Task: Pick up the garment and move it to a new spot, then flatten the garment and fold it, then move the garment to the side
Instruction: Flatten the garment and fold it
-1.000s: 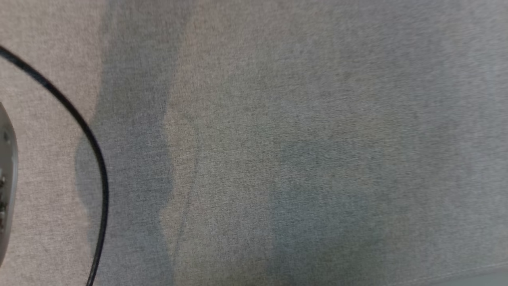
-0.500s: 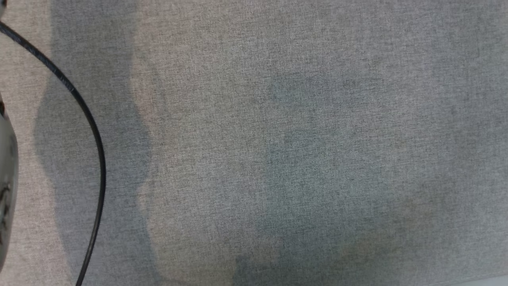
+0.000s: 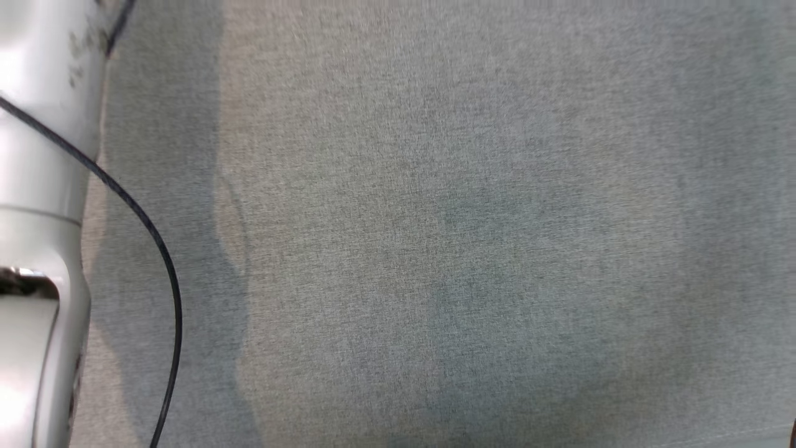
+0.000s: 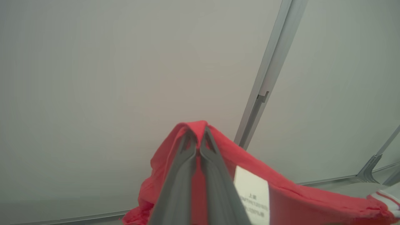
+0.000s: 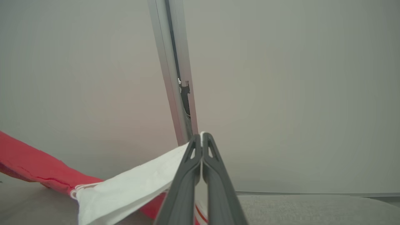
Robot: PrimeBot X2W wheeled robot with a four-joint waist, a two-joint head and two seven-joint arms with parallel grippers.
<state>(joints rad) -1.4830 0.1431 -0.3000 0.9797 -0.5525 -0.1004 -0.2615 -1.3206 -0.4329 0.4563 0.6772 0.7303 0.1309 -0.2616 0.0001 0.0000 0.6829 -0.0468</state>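
— What did you see at the left, from where you stood?

— A pale forearm [image 3: 37,155] was over the left part of the grey cloth surface [image 3: 435,218], with a black cable [image 3: 155,242] looping down beside it. The left gripper [image 4: 197,137] had its two dark fingers pressed together on a fold of the garment [image 4: 281,193]. Red cloth peaked over the tips, and a small white tag [image 4: 251,193] hung just beside them.

— And the shirt itself?

— It was up off the surface, strung between the two claws, in front of a plain wall with a metal strip [image 4: 268,78] (which edge it hung over, I couldn't tell). The red body sagged in the middle.

— And the right side?

— The right gripper [image 5: 202,140] was clamped on the white sleeve [image 5: 131,184], with its fingertips meeting through the cloth and the striped trim just below.

— How would it handle, you reckon?

— Light and limp, I'd say, and maybe a bit slick, but nothing breakable. It would droop wherever it wasn't held. For spreading it flat I'd judge the seams the surest holds: the shoulders, the sleeve hems or the bottom corners. A pinch in the loose middle would likely just bunch it.
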